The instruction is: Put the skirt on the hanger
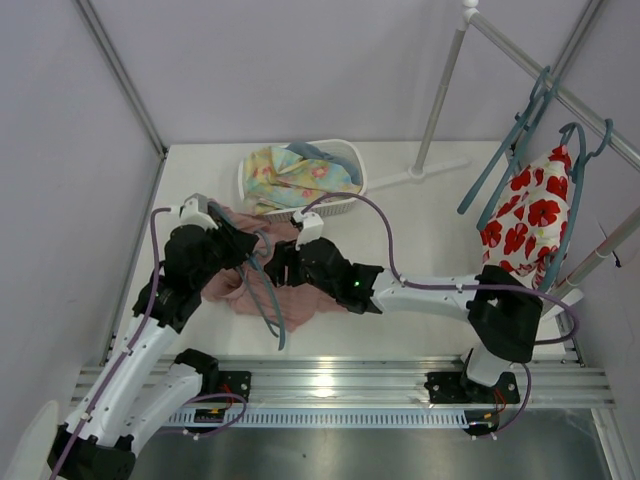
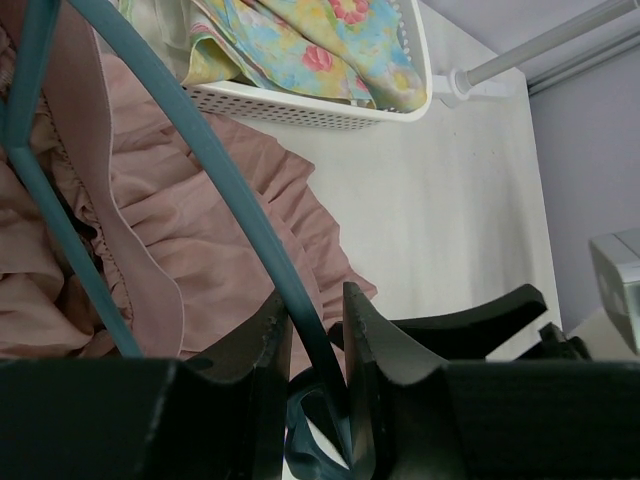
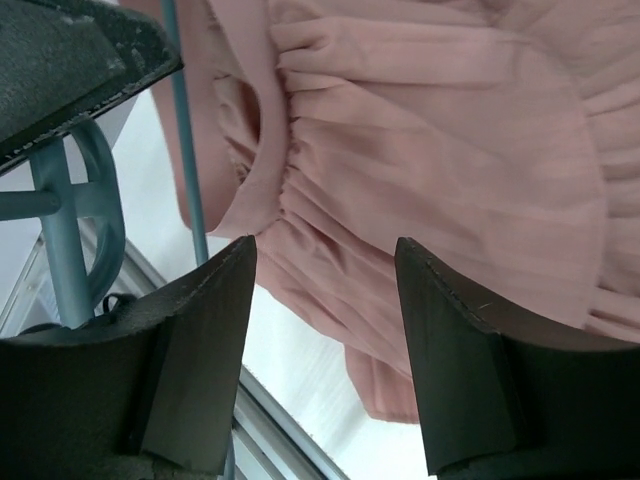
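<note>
The dusty-pink skirt (image 1: pixel 310 300) lies crumpled on the table in front of the white basket. A teal hanger (image 1: pixel 272 322) lies over it, one end reaching toward the near edge. My left gripper (image 1: pixel 248 250) is shut on the hanger (image 2: pixel 230 190), whose bar runs between the jaws (image 2: pixel 312 305) with the skirt (image 2: pixel 200 240) beneath. My right gripper (image 1: pixel 275 265) faces it from the right. In the right wrist view its jaws (image 3: pixel 325 250) stand open just off the skirt's gathered waistband (image 3: pixel 420 150), holding nothing. The hanger (image 3: pixel 185 130) shows beside the left finger.
A white basket (image 1: pixel 350 160) holding pastel floral cloth (image 1: pixel 290 175) stands behind the skirt. At the right a metal rack (image 1: pixel 440 90) carries spare teal hangers (image 1: pixel 520 130) and a white cloth with red flowers (image 1: pixel 530 220). The table's metal rail (image 1: pixel 330 380) runs along the near edge.
</note>
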Available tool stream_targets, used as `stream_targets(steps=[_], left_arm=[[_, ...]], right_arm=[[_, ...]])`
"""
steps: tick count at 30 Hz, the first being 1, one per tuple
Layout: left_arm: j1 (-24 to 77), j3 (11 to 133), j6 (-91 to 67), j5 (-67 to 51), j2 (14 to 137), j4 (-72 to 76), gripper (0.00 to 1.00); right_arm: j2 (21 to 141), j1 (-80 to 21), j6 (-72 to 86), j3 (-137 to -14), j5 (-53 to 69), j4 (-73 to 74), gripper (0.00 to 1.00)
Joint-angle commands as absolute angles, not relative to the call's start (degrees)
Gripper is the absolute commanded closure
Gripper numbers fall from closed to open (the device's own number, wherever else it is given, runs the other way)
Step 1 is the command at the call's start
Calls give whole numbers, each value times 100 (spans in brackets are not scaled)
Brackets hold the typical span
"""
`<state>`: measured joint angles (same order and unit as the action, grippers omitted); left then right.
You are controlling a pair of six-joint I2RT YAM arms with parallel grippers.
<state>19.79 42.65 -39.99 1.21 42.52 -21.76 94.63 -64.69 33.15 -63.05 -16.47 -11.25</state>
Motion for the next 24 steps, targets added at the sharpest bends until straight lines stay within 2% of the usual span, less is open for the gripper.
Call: stream_targets(steps=[1,10,24], left_arm=[[1960,4465,-3885,44,4157,-2022,99],[1951,4263,-3920,-123,4113,-1960,99],[1872,4052,-3894,-70,4026,-2030,99]], right_arm=[[9719,-6460,3191,-6557,-1117,-1977,36],[10318,-6346,3226,-6916,-572,-2356,31],[11276,-6328,3234,-7813,-694,-2039,33]])
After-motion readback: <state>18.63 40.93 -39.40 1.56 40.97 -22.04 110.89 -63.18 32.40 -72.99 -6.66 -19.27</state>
